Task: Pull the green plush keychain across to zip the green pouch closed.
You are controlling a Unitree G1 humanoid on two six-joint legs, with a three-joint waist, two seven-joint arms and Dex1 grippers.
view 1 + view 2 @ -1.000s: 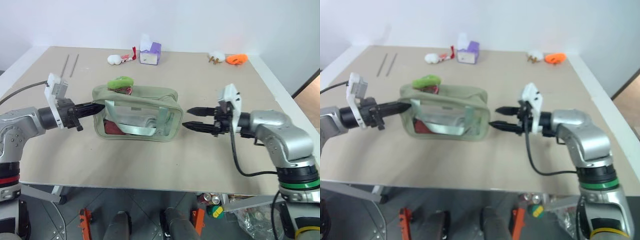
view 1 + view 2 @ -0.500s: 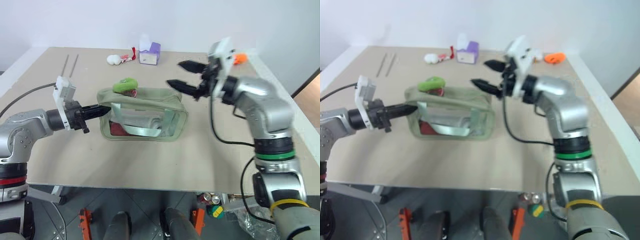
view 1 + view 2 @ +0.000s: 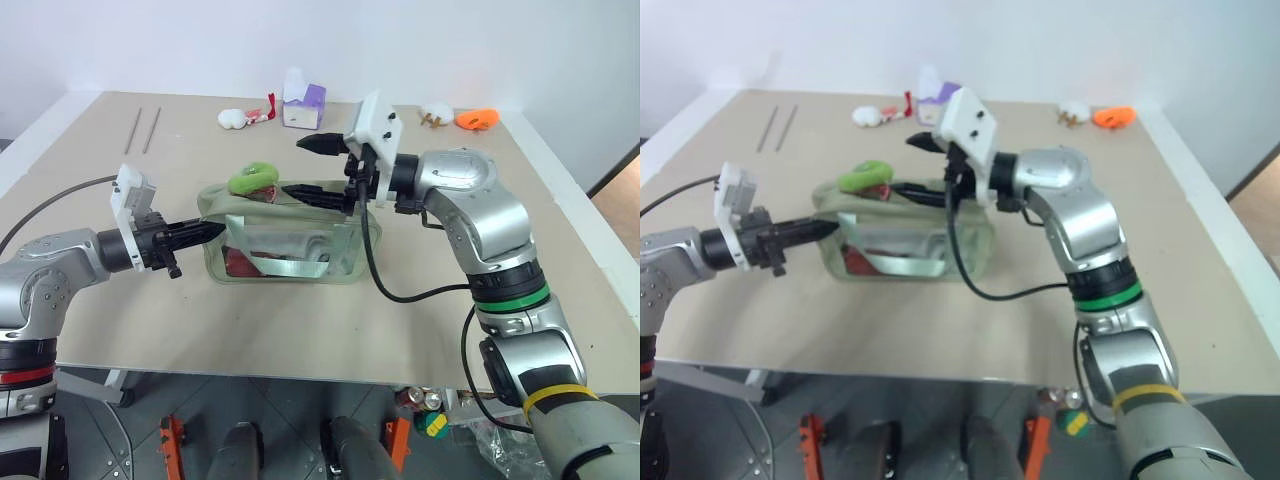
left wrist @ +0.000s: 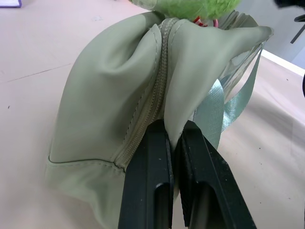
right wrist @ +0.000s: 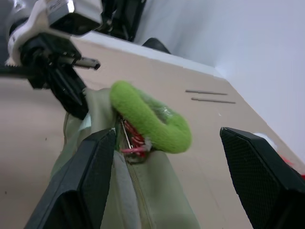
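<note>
The green pouch (image 3: 290, 232) sits on the tan table (image 3: 420, 300), a little left of the middle, with the green plush keychain (image 3: 250, 179) resting on top at its far left end. The left gripper (image 3: 210, 231) reaches in level from the left, and its 2 black fingers (image 4: 150, 186) are clenched on a fold of fabric at the pouch's left end, right beside the zipper seam. The right gripper (image 3: 310, 167) comes in from the right, above the pouch's top, pointing left toward the keychain; its jaws are spread wide with nothing between them, 1 finger low over the zipper line and the other higher and farther back. The keychain lies just beyond those fingertips, not touched. At the far edge of the table stand a purple-and-white box (image 3: 300, 105), a white-and-red toy (image 3: 240, 117) and an orange toy (image 3: 474, 118).
</note>
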